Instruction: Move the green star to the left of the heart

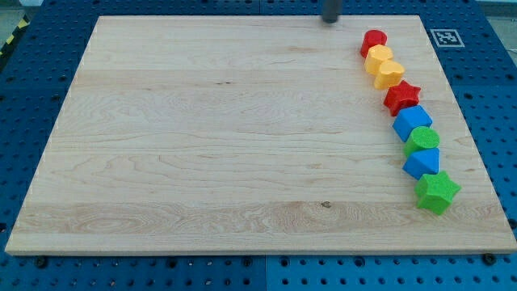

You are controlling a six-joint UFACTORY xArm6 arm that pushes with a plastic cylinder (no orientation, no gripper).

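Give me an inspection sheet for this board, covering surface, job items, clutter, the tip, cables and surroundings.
Surface: wooden board, blocks only along the view's right.
Job's things: green star at the column's bottom; yellow heart near its top.
Clutter: red cylinder, yellow hexagon, red star, two blue blocks, green round block.
Hand: none; my tip at the view's top, apart from all blocks.
Cables: nothing seen.
Surroundings: blue perforated table, marker tag.

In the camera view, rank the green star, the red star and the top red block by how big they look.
1. Green star, though it sits nearest the view's bottom.
2. Red star, close behind.
3. Top red block.
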